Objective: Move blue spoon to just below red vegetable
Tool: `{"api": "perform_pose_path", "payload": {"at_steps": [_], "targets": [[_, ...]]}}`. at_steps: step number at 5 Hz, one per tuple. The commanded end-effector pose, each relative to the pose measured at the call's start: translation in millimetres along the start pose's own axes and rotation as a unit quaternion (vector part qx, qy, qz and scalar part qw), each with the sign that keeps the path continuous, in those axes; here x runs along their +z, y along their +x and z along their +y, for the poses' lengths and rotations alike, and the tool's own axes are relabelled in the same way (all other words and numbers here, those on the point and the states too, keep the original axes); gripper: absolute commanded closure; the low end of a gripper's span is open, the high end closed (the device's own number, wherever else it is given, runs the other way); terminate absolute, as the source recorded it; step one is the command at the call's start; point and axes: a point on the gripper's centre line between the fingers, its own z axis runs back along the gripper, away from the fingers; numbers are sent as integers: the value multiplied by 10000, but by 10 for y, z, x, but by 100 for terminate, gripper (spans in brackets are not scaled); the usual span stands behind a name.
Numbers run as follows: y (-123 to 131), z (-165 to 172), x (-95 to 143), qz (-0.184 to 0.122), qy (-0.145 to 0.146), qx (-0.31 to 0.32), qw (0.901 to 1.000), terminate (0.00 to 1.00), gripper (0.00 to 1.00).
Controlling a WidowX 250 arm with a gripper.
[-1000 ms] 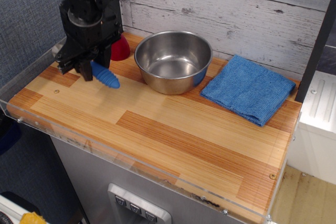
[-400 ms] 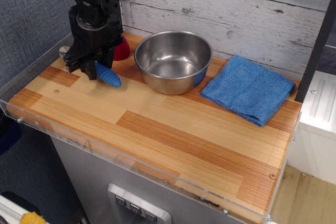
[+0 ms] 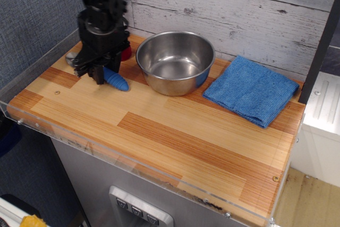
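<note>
The blue spoon lies low at the table's back left; its ribbed blue handle (image 3: 116, 80) sticks out to the right of my gripper and its metal bowl (image 3: 71, 56) shows to the left. My gripper (image 3: 94, 72) points down over the spoon's middle and is shut on it, at or just above the wood. The red vegetable (image 3: 126, 52) stands just behind the gripper, next to the steel bowl, and is mostly hidden by the arm.
A steel bowl (image 3: 176, 61) stands at the back centre, close to the right of the spoon handle. A folded blue cloth (image 3: 251, 89) lies at the right. A clear plastic rim (image 3: 32, 70) edges the wooden table.
My gripper has moved right and a little down with the spoon. It now covers more of the red vegetable, and the spoon's metal bowl shows at the left.
</note>
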Motion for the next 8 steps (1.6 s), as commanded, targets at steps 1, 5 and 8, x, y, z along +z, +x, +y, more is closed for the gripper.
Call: {"api": "perform_pose_path", "payload": {"at_steps": [1, 5, 8], "targets": [[-138, -101, 189, 60, -15, 40, 10000, 0, 0], [70, -9, 733, -355, -168, 505, 9980, 0, 0], [214, 160, 1156, -697, -496, 747, 9935, 0, 0]]}}
